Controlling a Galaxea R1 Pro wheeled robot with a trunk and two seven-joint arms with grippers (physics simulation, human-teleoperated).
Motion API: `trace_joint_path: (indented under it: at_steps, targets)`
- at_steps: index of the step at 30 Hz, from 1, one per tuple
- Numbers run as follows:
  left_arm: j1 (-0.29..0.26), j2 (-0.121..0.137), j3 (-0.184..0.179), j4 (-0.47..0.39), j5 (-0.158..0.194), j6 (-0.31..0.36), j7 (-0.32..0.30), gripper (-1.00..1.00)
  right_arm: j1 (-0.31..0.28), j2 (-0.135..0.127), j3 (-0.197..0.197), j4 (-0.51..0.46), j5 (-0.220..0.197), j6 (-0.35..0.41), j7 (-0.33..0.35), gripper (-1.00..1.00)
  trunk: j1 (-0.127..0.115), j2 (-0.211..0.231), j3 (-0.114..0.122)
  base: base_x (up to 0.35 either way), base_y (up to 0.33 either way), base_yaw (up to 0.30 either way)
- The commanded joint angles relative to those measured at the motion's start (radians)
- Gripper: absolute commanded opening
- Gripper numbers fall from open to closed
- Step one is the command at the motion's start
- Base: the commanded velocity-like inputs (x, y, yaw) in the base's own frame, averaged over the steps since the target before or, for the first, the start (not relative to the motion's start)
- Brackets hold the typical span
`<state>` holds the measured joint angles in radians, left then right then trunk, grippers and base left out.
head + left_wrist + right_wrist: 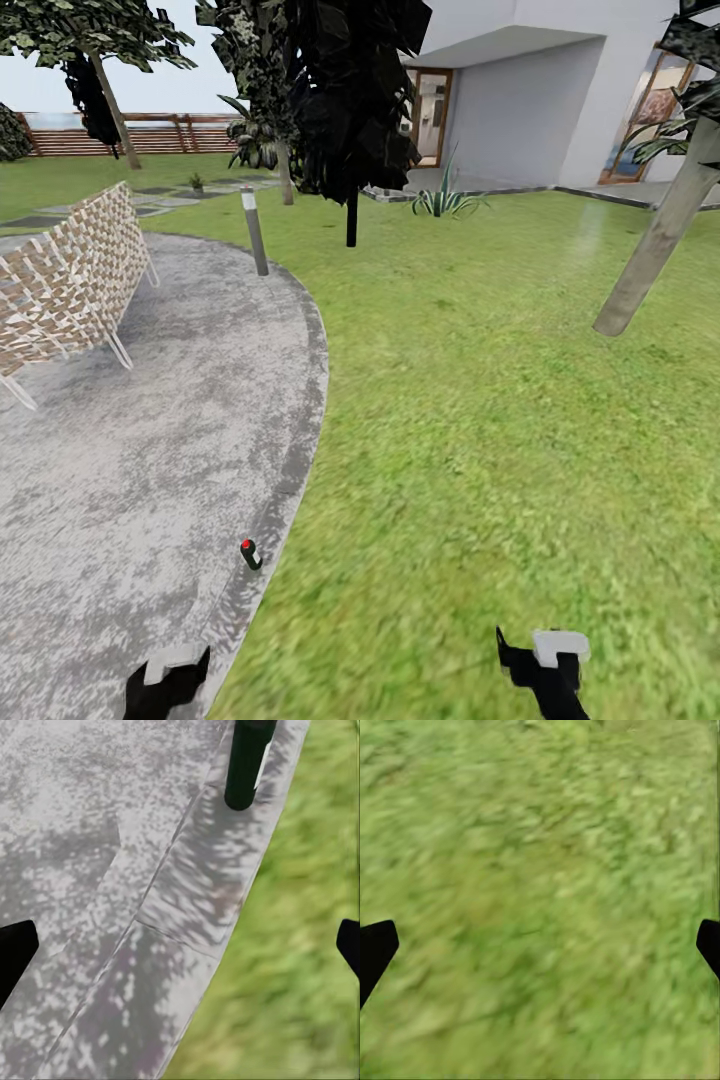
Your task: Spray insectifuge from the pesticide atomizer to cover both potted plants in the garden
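Standing on patio kerb (300, 440) — pesticide atomizer (250, 554); open lawn (500, 420) beside.

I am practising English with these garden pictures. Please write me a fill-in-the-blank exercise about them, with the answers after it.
1. The pesticide atomizer stands on the paved ____ of the patio.
2. The right end effector hangs over the ____.
3. In the head view, the woven bench stands on the ____ side.
4. Each end effector, including the left end effector, holds ____.

Answers: edge; grass; left; nothing
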<state>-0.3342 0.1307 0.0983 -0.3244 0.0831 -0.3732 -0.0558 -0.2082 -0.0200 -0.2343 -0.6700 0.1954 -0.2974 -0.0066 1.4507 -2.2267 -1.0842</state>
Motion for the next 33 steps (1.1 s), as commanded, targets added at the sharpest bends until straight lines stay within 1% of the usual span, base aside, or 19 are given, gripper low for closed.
trace_joint_path:
  at_steps: [1, 4, 6, 10, 12, 16, 21, 29, 33]
  targets:
    - [-0.035, -0.002, 0.002, 0.002, 0.000, 0.000, -0.005, 1.00, -0.045, 0.001, -0.003, -0.003, 0.010, -0.002, 0.000, 1.00, 0.000, 0.000, -0.001, 0.001, -0.002, 0.000]
    - [-0.088, -0.004, 0.002, 0.003, -0.006, 0.001, -0.003, 1.00, -0.104, 0.000, -0.003, -0.011, 0.010, -0.002, 0.001, 1.00, 0.000, 0.000, -0.001, 0.000, 0.000, 0.000]
    - [-0.102, -0.008, 0.003, 0.004, -0.008, 0.001, -0.002, 1.00, -0.117, -0.001, -0.002, -0.012, 0.012, -0.003, 0.004, 1.00, 0.000, 0.000, -0.001, 0.000, 0.000, 0.000]
    - [-0.105, -0.008, 0.002, 0.004, -0.010, -0.001, -0.001, 1.00, -0.121, 0.001, 0.000, -0.011, 0.017, -0.005, 0.006, 1.00, 0.000, 0.000, -0.001, 0.000, 0.000, 0.000]
    - [-0.098, 0.001, 0.009, -0.001, -0.004, -0.004, -0.001, 1.00, -0.123, 0.001, 0.000, -0.011, 0.029, -0.006, 0.005, 1.00, 0.000, 0.000, -0.001, 0.000, 0.000, 0.000]
    - [-0.095, 0.005, 0.011, -0.002, -0.003, -0.004, -0.002, 1.00, -0.123, 0.002, 0.000, -0.010, 0.032, -0.006, 0.007, 1.00, 0.000, 0.000, -0.001, 0.082, 0.000, 0.000]
    - [-0.095, 0.005, 0.011, -0.004, -0.001, -0.002, -0.002, 1.00, -0.123, 0.003, -0.002, -0.008, 0.031, -0.008, 0.002, 1.00, 0.000, 0.000, -0.001, 0.280, -0.052, 0.016]
    - [-0.095, 0.001, 0.011, -0.004, 0.001, -0.004, -0.002, 1.00, -0.123, 0.003, -0.002, -0.008, 0.032, -0.006, 0.003, 1.00, 0.000, 0.000, -0.002, 0.287, -0.199, 0.228]
    - [-0.095, 0.001, 0.011, -0.004, 0.001, -0.004, -0.002, 1.00, -0.123, 0.002, -0.002, -0.008, 0.035, -0.007, 0.005, 1.00, 0.000, 0.000, -0.002, 0.284, -0.209, 0.054]
